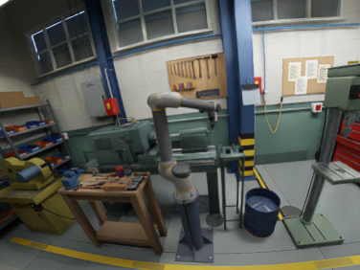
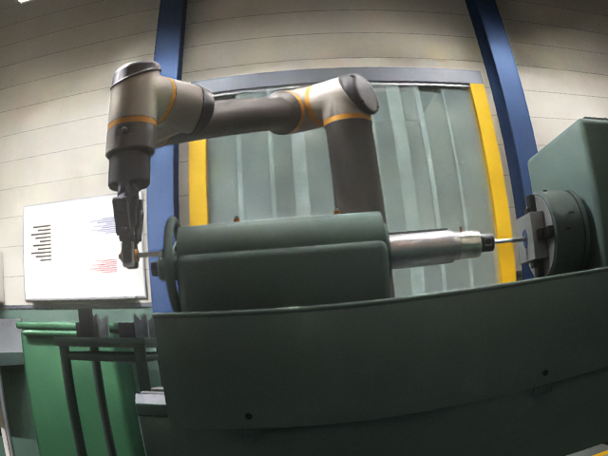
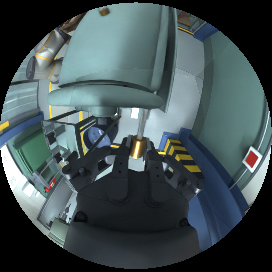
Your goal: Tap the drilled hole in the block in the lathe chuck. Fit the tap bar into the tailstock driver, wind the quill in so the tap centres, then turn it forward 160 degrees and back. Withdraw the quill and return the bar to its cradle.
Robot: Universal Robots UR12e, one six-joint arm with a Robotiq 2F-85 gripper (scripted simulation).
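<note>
The thin tap at the end of the silver quill reaches the blue-grey block in the lathe chuck. At the opposite end of the green tailstock sits the handwheel, whose crank ends in a brass handle. My gripper hangs straight down there, and its two fingers are closed on either side of that brass handle. The handle's steel stem runs back to the handwheel rim.
Behind the lathe is a wall with a tool board and a blue pillar. A metal stand with cradles stands just right of the tailstock, a blue barrel beyond it. A wooden bench stands left of my base.
</note>
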